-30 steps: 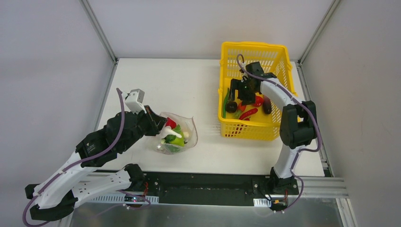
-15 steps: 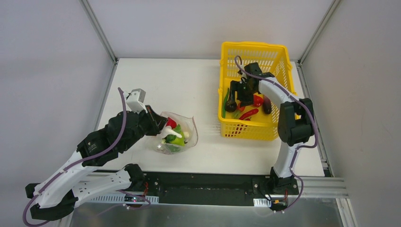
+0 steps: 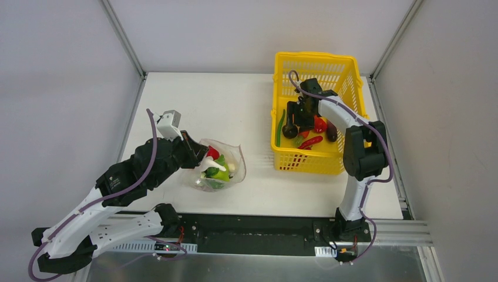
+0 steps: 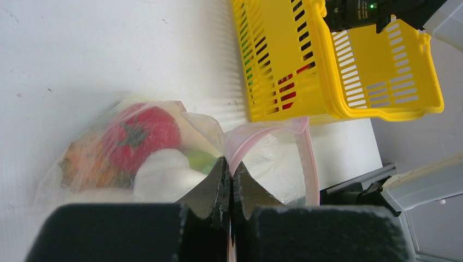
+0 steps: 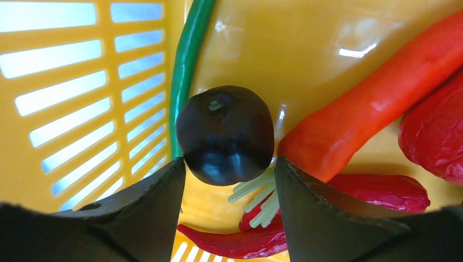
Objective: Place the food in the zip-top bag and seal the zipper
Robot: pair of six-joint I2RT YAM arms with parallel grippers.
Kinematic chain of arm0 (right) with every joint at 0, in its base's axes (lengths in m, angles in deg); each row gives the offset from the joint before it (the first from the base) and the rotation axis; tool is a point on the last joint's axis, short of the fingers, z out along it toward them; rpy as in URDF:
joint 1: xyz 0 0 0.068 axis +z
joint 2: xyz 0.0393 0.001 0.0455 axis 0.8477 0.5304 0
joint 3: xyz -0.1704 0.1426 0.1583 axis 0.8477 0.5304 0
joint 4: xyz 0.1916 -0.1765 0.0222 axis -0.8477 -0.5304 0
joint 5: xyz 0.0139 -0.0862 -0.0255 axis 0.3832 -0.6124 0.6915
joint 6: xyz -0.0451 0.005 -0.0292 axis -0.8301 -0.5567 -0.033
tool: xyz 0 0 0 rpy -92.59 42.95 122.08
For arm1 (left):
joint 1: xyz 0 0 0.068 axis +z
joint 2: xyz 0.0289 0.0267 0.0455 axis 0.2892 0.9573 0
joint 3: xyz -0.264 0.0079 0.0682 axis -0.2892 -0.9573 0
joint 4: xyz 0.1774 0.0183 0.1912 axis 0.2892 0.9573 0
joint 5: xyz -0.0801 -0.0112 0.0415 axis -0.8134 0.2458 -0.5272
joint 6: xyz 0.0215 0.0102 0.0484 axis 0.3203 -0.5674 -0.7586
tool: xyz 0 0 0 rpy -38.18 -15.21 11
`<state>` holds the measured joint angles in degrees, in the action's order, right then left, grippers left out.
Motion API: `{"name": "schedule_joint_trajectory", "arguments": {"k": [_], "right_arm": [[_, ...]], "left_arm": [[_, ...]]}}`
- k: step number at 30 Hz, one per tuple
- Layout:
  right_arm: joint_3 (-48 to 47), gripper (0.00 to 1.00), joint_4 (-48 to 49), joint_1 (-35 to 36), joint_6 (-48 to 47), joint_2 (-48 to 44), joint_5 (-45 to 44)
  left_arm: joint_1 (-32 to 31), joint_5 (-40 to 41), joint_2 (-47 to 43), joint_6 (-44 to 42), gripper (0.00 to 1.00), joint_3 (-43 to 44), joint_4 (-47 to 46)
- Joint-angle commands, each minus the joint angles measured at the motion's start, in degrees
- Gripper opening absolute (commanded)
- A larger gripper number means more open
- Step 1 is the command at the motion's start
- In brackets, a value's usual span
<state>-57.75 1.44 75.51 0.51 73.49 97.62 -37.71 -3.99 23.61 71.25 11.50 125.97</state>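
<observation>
My right gripper (image 5: 230, 164) is down inside the yellow slotted plastic basket (image 3: 315, 57) at the upper right of the overhead view. Its fingers (image 5: 147, 213) stand wide apart with nothing in them yet. The glossy dark round toy fruit (image 5: 225, 136) sits dead centre in the right wrist view, its lower half already between the two tips. I cannot tell whether either tip touches it. It is nearly a ball, stem dimple towards the camera, so there is no long axis to line up with. I judge a short push forward and a squeeze is all this grasp needs.

The neighbours are the worry. A long green toy bean (image 5: 188, 60) runs up the basket wall just left of the fruit. An orange-red toy carrot (image 5: 371, 103) slants to the upper right, and its blunt end is just beside the right finger, which could catch it on closing.

The left gripper (image 4: 229, 177) is pinched shut on the pink zipper strip (image 4: 306, 158) of the clear crinkly zip-top bag (image 3: 222, 167). The bag lies on the white desk (image 3: 235, 106) left of centre in the overhead view, well apart from the basket. It holds a red toy tomato (image 4: 139, 134), a white toy radish (image 4: 164, 174) and an orange piece (image 4: 82, 164). The basket's wall stands between fruit and bag, so the carry has to go up and over it.
</observation>
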Motion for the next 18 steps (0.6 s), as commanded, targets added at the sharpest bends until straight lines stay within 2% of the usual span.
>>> {"name": "schedule_joint_trajectory", "arguments": {"k": [1, 3, 6, 9, 14, 18], "right_arm": [[-0.4, 0.67, -1.8, 0.1, -0.9, -1.5, 1.3], [0.4, 0.73, -0.5, 0.0, -1.2, -1.8, 4.3], [0.3, 0.76, -0.2, 0.1, -0.9, -1.3, 3.9], [-0.6, 0.75, -0.3, 0.0, -0.8, -0.1, 2.3], [-0.7, 0.64, -0.5, 0.1, 0.1, 0.5, 2.3], [0.8, 0.72, -1.0, 0.2, -0.6, -1.4, 3.6]], "left_arm": [[0.1, 0.1, 0.1, 0.5, 0.0, 0.4, -2.5], [0.2, 0.3, -0.1, 0.5, 0.0, 0.3, -2.4], [0.1, 0.3, -0.4, 0.6, 0.0, 0.2, -2.2], [0.2, 0.7, -0.9, 0.7, 0.0, 0.0, -2.1], [0.2, 0.5, -0.8, 0.8, 0.0, 0.0, -2.3], [0.1, 0.4, -0.6, 0.9, 0.0, -0.4, -2.5]]}}
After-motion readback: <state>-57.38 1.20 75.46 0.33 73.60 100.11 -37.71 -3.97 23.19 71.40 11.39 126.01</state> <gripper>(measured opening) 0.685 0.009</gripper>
